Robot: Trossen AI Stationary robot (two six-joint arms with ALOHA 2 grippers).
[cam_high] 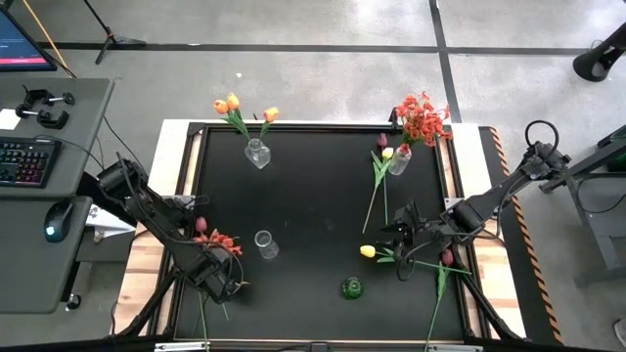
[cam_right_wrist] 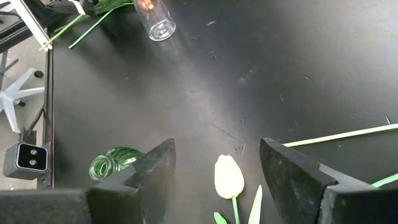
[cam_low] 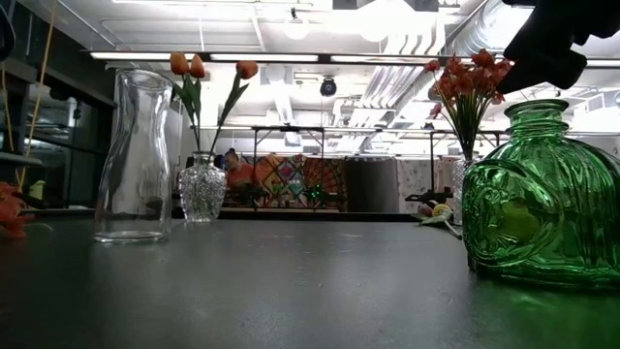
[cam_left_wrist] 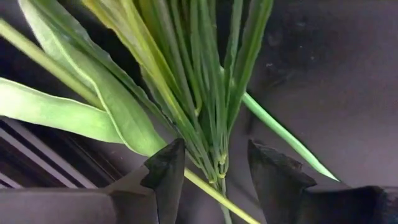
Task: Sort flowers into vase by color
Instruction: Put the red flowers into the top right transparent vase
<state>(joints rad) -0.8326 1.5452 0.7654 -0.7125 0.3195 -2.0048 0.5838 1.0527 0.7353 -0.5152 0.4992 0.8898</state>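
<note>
- Surface (cam_high: 313,186): black mat, seen from above, carrying vases and loose flowers.
- Left hand (cam_high: 223,281), lower left of the high view: fingers (cam_left_wrist: 166,177) stand apart around a bundle of green stems and leaves (cam_left_wrist: 186,93) (the wrist view shows gaps on both sides of the stems, so nothing is clamped).
- Red-orange spray (cam_high: 220,241) and dark pink tulip (cam_high: 201,225): lying on the surface at the left edge, just above the left hand.
- Right hand (cam_high: 403,254), lower right of the high view: fingers (cam_right_wrist: 152,171) spread wide and empty, poised above a yellow tulip (cam_right_wrist: 227,177) lying on the surface; in the high view this tulip (cam_high: 368,251) shows just left of the hand.
- Another dark pink tulip (cam_high: 447,258): on the surface at the lower right, beside the right arm.
- Clear vase, upper left (cam_high: 257,154): holds orange and yellow tulips (cam_high: 233,104).
- Clear vase, upper right (cam_high: 399,161): holds red-orange blossoms (cam_high: 423,119); a yellow tulip (cam_high: 387,154) and a dark pink tulip (cam_high: 382,141) lie just beside it.
- Empty clear carafe (cam_high: 265,244): centre left of the surface.
- Green glass vase (cam_high: 352,287): lower centre (large at the right of the low view (cam_low: 542,194)).
</note>
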